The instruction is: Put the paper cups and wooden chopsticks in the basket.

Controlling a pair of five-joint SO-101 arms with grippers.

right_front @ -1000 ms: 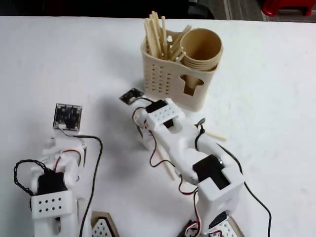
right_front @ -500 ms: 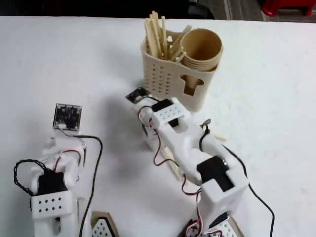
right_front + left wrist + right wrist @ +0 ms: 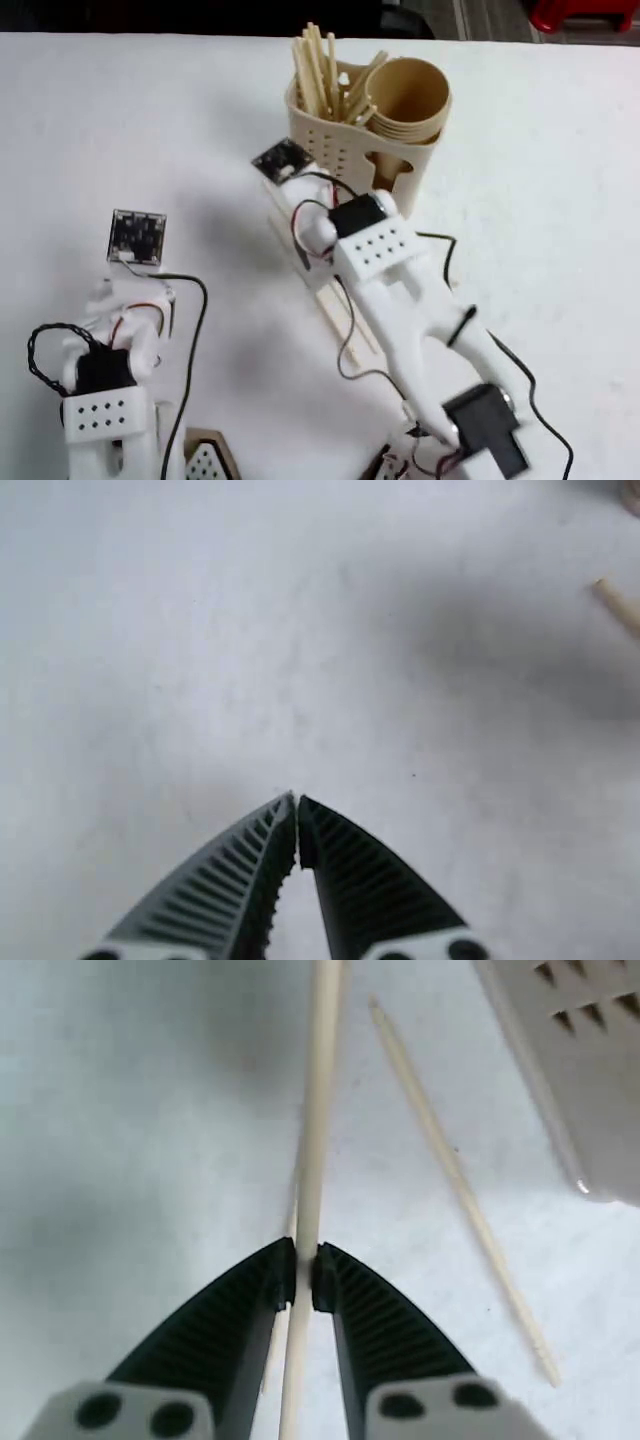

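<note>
Wooden chopstick (image 3: 318,1110) between tips of the right claw (image 3: 303,1262), near the basket (image 3: 590,1070)

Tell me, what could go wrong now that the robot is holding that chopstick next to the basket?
The right end effector pinches the long chopstick with just its tips, so the stick might swivel or slip out. The basket is already crowded with upright chopsticks and paper cups, so the new one could bump them. The end effector is also close to the basket and might nudge it.
</note>
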